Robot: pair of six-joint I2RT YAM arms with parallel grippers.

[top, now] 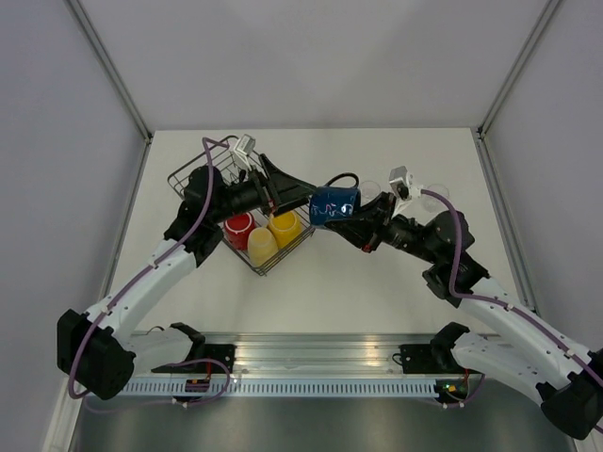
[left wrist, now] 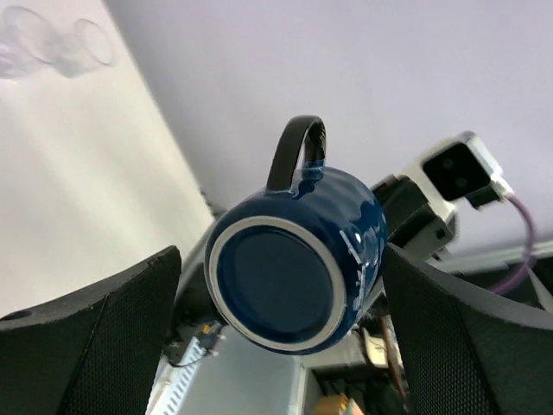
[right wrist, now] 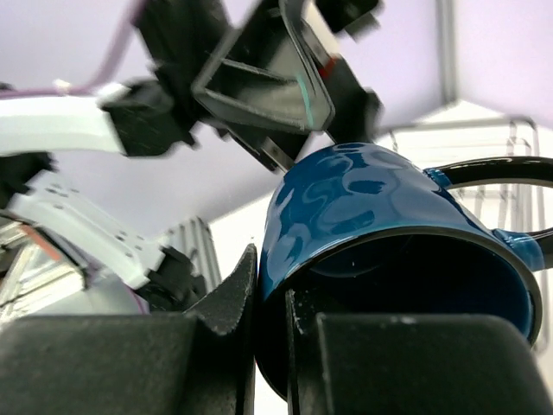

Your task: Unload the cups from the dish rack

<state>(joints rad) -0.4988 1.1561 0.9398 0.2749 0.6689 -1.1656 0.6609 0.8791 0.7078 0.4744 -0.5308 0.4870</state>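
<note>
Above, mid-air handover of glossy dark blue ceramic mug (top: 334, 204) just right of dark wire dish rack (top: 191, 175); at left wrist, flanked by wide-spread, empty left gripper (left wrist: 281, 255); at right wrist, pinched at rim by near-closed right gripper (right wrist: 272, 285), likely next needing set-down on table (top: 377, 282).

blue mug (top: 334, 205): glossy glaze | dish rack (top: 186, 179): dark metal wire | left fingers (left wrist: 95, 346): matt textured black plastic
</note>
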